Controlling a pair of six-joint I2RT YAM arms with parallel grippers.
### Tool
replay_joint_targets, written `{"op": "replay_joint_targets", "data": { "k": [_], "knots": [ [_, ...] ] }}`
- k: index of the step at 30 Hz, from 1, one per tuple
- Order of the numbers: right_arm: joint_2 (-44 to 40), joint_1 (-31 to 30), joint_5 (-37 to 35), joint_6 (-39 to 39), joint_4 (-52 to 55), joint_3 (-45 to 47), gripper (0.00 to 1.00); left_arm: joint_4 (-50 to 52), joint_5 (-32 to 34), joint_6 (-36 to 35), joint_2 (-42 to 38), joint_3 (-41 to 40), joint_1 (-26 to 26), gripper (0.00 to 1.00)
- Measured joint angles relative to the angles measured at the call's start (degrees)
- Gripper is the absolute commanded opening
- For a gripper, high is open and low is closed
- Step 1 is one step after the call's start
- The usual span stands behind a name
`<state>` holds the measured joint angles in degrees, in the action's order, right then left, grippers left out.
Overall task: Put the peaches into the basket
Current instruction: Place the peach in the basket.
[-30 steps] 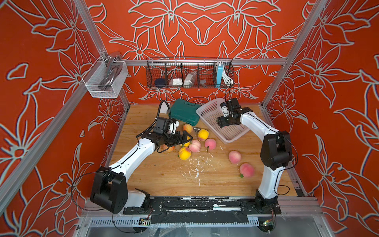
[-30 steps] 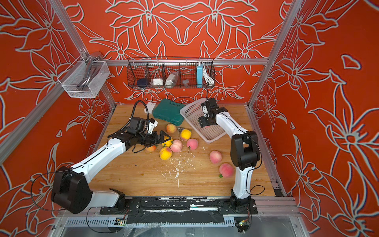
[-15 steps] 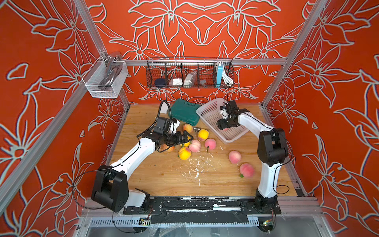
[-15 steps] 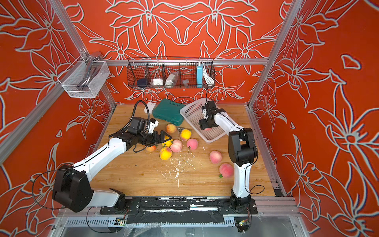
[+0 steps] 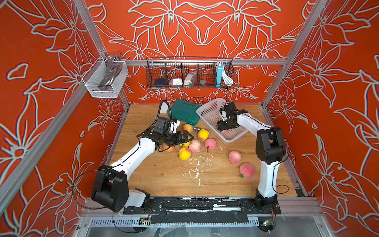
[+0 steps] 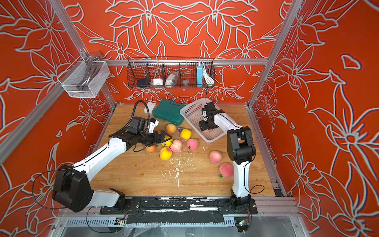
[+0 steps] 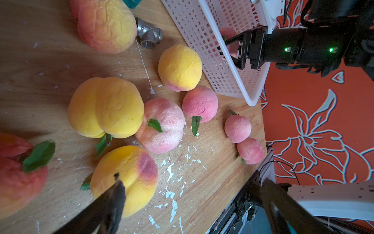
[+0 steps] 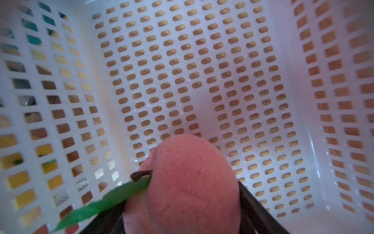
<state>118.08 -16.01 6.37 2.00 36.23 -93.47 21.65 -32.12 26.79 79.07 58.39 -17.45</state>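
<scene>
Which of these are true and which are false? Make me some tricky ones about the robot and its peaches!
1. The right gripper holds a pink peach inside the basket. True.
2. The left gripper is squeezing a yellow peach. False: its jaws are wide open and hold nothing; it hovers over the pile of peaches.
3. The green case lies in the basket. False: it lies on the table, beside the basket.
4. Two pink peaches lie away from the pile, nearer the right arm. True.
5. The basket is full of peaches. False: apart from the held peach, the bottom that shows is bare.
</scene>
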Motion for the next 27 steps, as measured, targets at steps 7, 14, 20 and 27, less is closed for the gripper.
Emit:
{"op": "replay_joint_targets", "data": {
  "k": [7, 14, 20, 27],
  "knots": [
    [0.9, 0.0, 0.0, 0.0, -0.1, 0.0, 0.61, -0.3, 0.0, 0.0, 0.0, 0.0, 0.0, 1.0],
    [1.0, 0.0, 0.1, 0.0, -0.2, 0.0, 0.72, -0.4, 0.0, 0.0, 0.0, 0.0, 0.0, 1.0],
    [1.0, 0.2, 0.2, 0.0, -0.2, 0.0, 0.8, -0.4, 0.0, 0.0, 0.0, 0.0, 0.0, 1.0],
    [1.0, 0.3, 0.2, -0.1, 0.0, -0.1, 0.86, -0.3, 0.0, 0.0, 0.2, 0.0, 0.0, 1.0]
  ]
}}
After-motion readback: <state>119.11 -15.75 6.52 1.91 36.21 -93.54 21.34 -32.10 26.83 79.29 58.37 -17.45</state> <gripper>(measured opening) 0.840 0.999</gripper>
